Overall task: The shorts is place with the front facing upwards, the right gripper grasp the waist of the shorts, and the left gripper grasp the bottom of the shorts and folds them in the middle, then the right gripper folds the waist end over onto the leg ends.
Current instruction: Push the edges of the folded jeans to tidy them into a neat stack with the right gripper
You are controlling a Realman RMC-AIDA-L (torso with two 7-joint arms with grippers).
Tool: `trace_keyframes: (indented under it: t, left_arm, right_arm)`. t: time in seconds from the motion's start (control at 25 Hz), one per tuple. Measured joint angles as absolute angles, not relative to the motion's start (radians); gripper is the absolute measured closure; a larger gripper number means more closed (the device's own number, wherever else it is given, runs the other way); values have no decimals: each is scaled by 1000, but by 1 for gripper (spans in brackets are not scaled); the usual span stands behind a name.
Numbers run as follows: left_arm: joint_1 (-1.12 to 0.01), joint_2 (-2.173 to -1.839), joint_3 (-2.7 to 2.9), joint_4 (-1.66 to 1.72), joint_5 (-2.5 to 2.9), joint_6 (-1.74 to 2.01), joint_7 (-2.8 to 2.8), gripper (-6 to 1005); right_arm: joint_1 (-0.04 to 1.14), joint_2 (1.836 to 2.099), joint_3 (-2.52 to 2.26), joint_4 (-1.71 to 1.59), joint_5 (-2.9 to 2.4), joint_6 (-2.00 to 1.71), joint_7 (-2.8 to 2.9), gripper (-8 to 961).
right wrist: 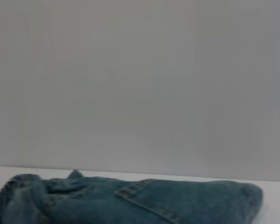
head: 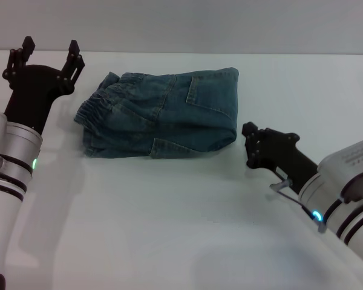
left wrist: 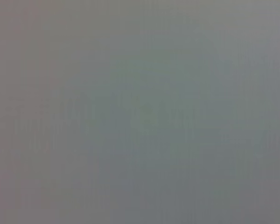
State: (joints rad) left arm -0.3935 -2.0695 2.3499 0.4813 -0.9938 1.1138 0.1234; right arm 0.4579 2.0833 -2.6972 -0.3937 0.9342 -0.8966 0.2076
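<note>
The denim shorts lie folded into a compact bundle at the back middle of the white table. The ruched waist sits on top at the bundle's left end, and a rounded fold forms the right end. The leg ends are hidden. My left gripper hovers open and empty just left of the waist. My right gripper is low over the table, just right of the fold and apart from it. The right wrist view shows the shorts side-on. The left wrist view shows only grey.
Bare white table surface stretches in front of the shorts and to their right. A pale wall rises behind the table's far edge.
</note>
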Motion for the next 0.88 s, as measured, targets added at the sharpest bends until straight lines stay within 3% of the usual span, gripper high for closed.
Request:
trace_keyframes:
  t: [0.32,0.88]
  left_arm:
    - [-394,-2068,2350,480,-983,1102,122,170]
    - [-388,-2066,2346,482,-943,1094,122,170]
  right_arm:
    - [502,2081,-2628,-330,934,-869,227,943]
    - [479,2085,-2656,-525,810,-768,225,921]
